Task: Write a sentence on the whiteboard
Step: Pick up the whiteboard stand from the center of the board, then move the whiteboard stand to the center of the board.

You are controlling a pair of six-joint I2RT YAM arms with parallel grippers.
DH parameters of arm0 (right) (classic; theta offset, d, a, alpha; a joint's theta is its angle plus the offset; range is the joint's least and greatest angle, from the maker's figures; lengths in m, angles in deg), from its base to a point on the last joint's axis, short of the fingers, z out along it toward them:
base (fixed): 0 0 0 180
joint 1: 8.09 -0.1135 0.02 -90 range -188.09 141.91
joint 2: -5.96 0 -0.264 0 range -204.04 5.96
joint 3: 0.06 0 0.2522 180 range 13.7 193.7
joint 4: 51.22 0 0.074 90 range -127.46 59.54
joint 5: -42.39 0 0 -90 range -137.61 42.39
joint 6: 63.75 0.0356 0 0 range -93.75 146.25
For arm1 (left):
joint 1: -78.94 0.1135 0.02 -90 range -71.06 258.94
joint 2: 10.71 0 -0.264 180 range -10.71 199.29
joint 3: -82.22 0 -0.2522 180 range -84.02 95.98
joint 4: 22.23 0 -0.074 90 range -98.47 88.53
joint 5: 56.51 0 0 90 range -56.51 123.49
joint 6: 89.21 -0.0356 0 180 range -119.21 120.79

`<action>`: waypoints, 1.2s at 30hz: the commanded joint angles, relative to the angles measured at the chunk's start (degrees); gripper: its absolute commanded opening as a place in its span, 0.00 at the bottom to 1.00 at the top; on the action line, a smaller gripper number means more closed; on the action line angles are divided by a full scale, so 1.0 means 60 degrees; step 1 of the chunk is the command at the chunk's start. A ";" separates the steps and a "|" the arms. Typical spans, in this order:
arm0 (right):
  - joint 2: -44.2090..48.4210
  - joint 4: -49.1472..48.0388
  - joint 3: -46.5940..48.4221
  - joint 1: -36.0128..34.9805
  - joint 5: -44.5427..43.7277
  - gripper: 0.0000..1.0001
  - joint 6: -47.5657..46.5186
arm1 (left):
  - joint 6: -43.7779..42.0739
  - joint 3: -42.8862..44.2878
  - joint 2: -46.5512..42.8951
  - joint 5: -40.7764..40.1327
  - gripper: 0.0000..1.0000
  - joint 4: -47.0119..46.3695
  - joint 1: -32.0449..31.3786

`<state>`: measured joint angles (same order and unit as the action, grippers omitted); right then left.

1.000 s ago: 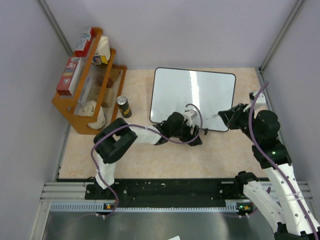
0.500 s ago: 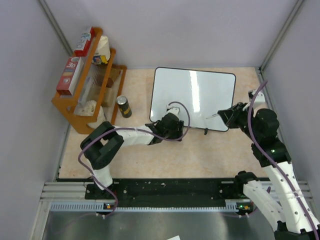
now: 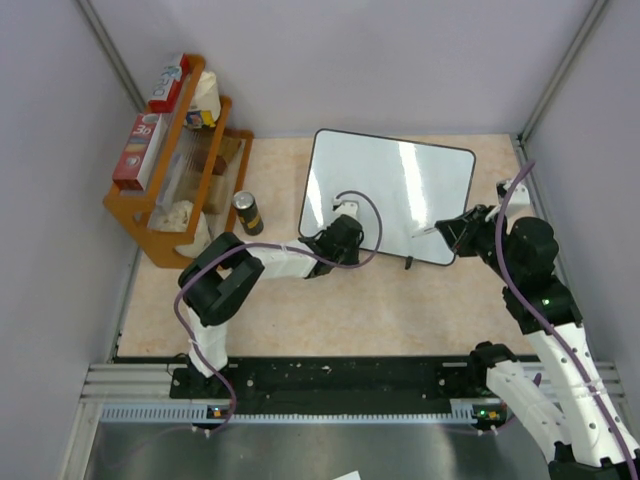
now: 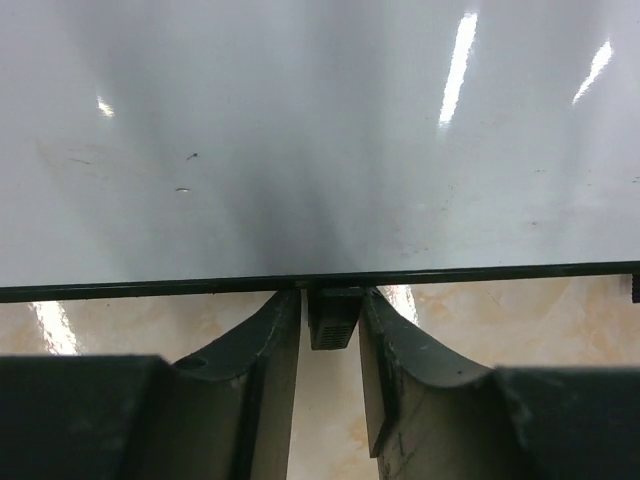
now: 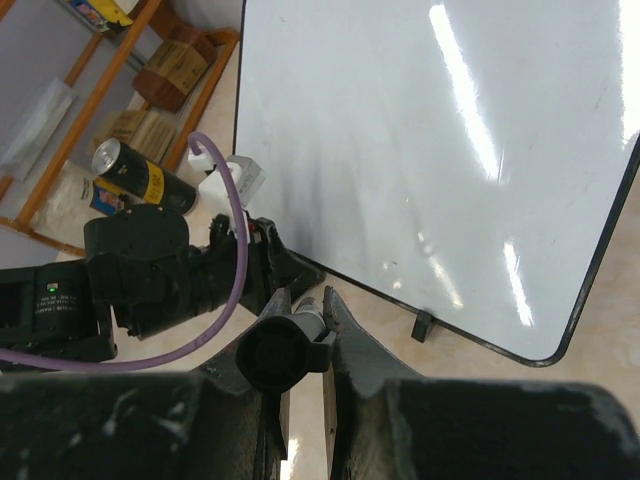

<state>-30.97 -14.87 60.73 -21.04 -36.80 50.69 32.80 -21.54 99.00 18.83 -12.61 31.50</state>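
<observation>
I can make out only what looks like a white "30" on the red box (image 3: 138,140) in the rack (image 3: 160,215), upper left of the top view. The print on the box (image 3: 168,82) above it is too small for me to read, and so is the yellow label on the can (image 5: 130,175). The whiteboard (image 4: 320,130) shows only faint specks.

Pale lilac walls (image 3: 350,70) are rising behind the orange wooden rack (image 3: 135,225), a beige marbled tabletop (image 3: 330,320) spreading to its right.

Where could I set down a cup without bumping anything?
Widest bare stretch: beige tabletop between left arm and right arm, in front of the glossy white whiteboard. Smaller patch in front of the orange wooden rack. Crowded: the whiteboard's near edge, with the left gripper and the right gripper holding a black marker, and around the dark can.
</observation>
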 commanded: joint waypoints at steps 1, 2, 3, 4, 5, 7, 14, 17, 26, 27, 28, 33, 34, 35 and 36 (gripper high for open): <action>-0.0012 -0.0278 0.0073 0.0049 0.0059 0.00 -0.0105 | -0.0339 -0.0174 0.0611 -0.0120 0.30 0.0617 0.0041; -0.0027 -0.0293 0.0058 0.0049 0.0088 0.00 -0.0105 | -0.0383 -0.0174 0.0611 -0.0135 0.23 0.0661 0.0041; -0.0027 -0.0293 0.0043 0.0049 0.0117 0.00 -0.0076 | -0.0427 -0.0188 0.0597 -0.0150 0.19 0.0661 0.0041; -0.0042 -0.0293 0.0029 0.0049 0.0132 0.00 -0.0104 | -0.0442 -0.0217 0.0510 -0.0165 0.16 0.0922 0.0026; -0.0042 -0.0308 0.0029 0.0049 0.0161 0.00 -0.0090 | -0.0457 -0.0261 0.0451 -0.0194 0.14 0.0954 0.0011; -0.0042 -0.0322 0.0000 0.0049 0.0162 0.00 -0.0075 | -0.0442 -0.0422 0.0247 -0.0223 0.08 0.1115 -0.0032; -0.0042 -0.0439 -0.0176 0.0049 0.0220 0.00 -0.0017 | 0.0025 -0.0994 -0.0326 -0.0735 0.03 0.1656 -0.0544; -0.0042 -0.0469 -0.0235 0.0049 0.0235 0.00 0.0027 | 0.0332 -0.0950 -0.0370 -0.1218 0.02 0.2329 -0.0984; -0.0027 -0.0528 -0.0396 0.0049 0.0293 0.00 0.0057 | 0.1987 -0.0496 -0.0224 -0.1923 0.04 0.4336 -0.2346; -0.0027 -0.0542 -0.0425 0.0049 0.0293 0.00 0.0071 | 0.2091 -0.0453 -0.0195 -0.1952 0.06 0.4410 -0.2565; -0.0027 -0.0542 -0.0440 0.0049 0.0293 0.00 0.0086 | 0.2121 -0.0409 -0.0064 -0.1952 0.06 0.4469 -0.2668; 0.0002 -0.0557 -0.0469 0.0063 0.0323 0.00 0.0115 | 0.2311 -0.0072 0.0172 -0.1981 0.12 0.4981 -0.3254; 0.0002 -0.0557 -0.0469 0.0049 0.0308 0.00 0.0100 | 0.2326 -0.0071 0.0128 -0.1952 0.16 0.4982 -0.3313; 0.0002 -0.0557 -0.0469 0.0064 0.0308 0.00 0.0100 | 0.2326 -0.0144 0.0099 -0.1880 0.20 0.4953 -0.3372; 0.0017 -0.0542 -0.0469 0.0049 0.0308 0.00 0.0086 | 0.2341 -0.0188 0.0055 -0.1835 0.26 0.4924 -0.3489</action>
<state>-31.29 -15.57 57.93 -21.04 -35.49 50.89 45.35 -20.90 96.81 -1.12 6.66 14.63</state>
